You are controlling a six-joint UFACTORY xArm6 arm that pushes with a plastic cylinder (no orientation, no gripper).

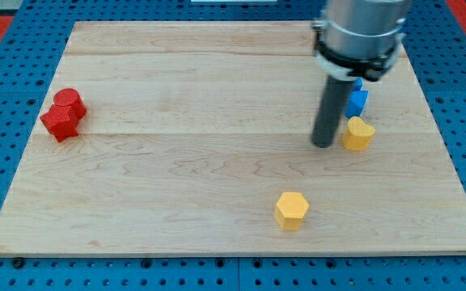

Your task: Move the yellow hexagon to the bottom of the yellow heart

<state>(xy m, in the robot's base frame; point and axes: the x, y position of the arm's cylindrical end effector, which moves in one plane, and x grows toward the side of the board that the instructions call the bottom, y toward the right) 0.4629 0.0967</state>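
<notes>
Approach step, hexagon not yet touched

Contact with the yellow hexagon has not been made, so the approach is judged to be the step in hand. No pincer is fitted to this arm, so no apart-or-together state can be reported; only a straight dark rod is seen, and my tip is planted on the board just beside the yellow heart, at about nine o'clock from it.

Taken from the view's left: two red blocks are found touching one another near the left edge, their exact shapes hard to make out, well apart from everything else. The yellow hexagon is seen low on the board, near its bottom edge, at roughly seven o'clock from the heart and well apart from it. The heart sits toward the right, with a blue block just beside it at twelve o'clock, partly hidden by the arm.

For the next move, the tip would probably need to be brought round to the hexagon's left or lower-left flank, so that it can be pushed rightward to a spot at six o'clock from the heart, without the heart being nudged.

The wooden board appears pale, smooth-grained and planked; the blocks look matte, solid and chunky, likely to slide readily.
</notes>
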